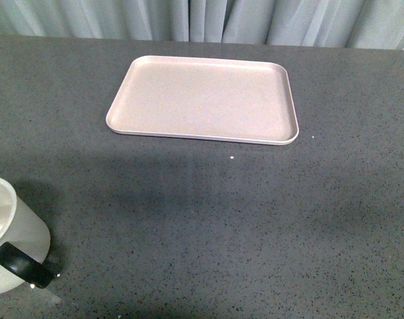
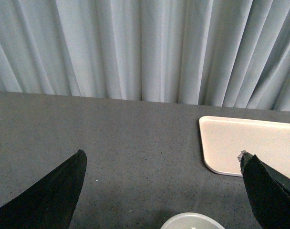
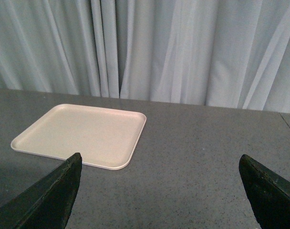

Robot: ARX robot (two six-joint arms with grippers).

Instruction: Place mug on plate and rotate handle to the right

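1. Mug (image 1: 12, 232) is sitting upright on the dark table (image 1: 255, 226) at the near left of the front view, partly cut off by the frame. The plate (image 1: 202, 100) is lying bare and well apart from it, farther back and nearer the centre.
2. Its handle (image 1: 21, 264) is sticking out on the near side, angled slightly right, so the turn being asked for is probably small.
3. The left gripper (image 2: 161, 153) is hovering over the table with its jaws spread wide and gripping nothing. Only the mug's rim (image 2: 191, 220) is showing at the edge of its wrist view, so this arm is looking best placed for the pick-up.
4. The right gripper (image 3: 160, 156) is also hanging with jaws spread and empty, facing the plate (image 3: 83, 133). Neither arm is appearing in the front view.
5. Doing the reach well is meaning centring the left fingers on the mug before descending, and keeping them off the handle so it is not getting trapped.
6. Closing gently is advisable, since the glossy wall is looking slippery.
7. Lifting clear of the plate's low rim and aiming for its middle is leaving room for the turn.
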